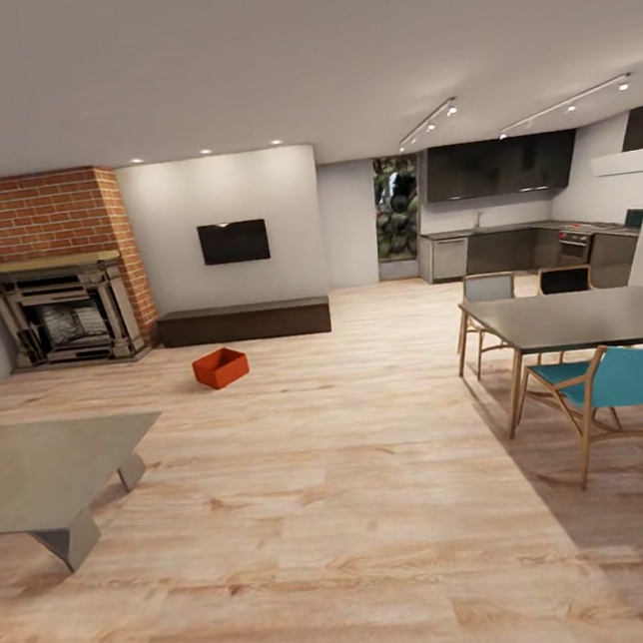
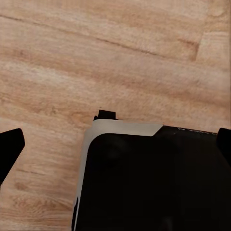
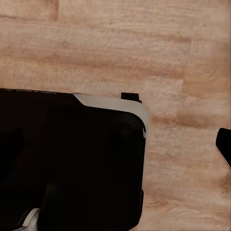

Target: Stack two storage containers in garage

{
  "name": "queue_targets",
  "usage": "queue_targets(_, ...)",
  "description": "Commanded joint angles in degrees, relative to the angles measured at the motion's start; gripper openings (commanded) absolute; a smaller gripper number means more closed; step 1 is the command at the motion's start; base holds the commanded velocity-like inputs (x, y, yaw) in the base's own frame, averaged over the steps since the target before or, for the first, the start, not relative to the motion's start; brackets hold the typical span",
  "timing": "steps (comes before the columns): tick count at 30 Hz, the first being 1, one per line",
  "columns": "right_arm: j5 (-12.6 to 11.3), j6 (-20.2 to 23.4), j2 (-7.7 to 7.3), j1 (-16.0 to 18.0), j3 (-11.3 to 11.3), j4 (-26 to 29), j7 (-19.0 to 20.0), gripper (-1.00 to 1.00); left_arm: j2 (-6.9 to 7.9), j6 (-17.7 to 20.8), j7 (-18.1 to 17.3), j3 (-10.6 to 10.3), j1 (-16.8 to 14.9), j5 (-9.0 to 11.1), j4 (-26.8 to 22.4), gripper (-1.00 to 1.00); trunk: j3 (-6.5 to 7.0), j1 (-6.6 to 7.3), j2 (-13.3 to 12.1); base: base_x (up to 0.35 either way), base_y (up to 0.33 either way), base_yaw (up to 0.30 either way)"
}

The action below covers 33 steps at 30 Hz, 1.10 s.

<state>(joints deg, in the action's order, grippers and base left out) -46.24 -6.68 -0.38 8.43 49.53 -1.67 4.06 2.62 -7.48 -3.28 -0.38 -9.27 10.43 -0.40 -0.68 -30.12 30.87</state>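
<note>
One orange-red storage container sits on the light wood plank floor of the living room, far ahead and a little left, in front of the long dark cabinet. It is open-topped and stands alone. The garage is out of view. My left gripper is open, its black fingertips at the picture's edges, with nothing between them but my own dark base below. My right gripper also hangs over the base and plank floor, open and empty, with one fingertip showing.
A red-brick fireplace and black wall TV line the far wall. A low grey table stands near left. A dark dining table with a blue chair stands at right, and a kitchen lies beyond.
</note>
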Motion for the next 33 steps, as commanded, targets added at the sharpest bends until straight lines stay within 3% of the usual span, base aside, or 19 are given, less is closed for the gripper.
queue_targets(1, -0.61, -0.26, 0.03, 0.06, 0.39, -0.18, 0.42, 1.00, 0.01, -0.17, -0.32, -0.06, -0.04, 0.54, 0.09, 1.00, -0.07, -0.05, 0.07, 0.324, 0.000, 0.000)
queue_targets(33, -0.61, -0.26, 0.03, 0.07, 0.39, -0.18, 0.42, 1.00, 0.01, -0.17, -0.32, -0.06, -0.04, 0.47, 0.10, 1.00, -0.07, -0.05, 0.07, 0.324, 0.000, 0.000)
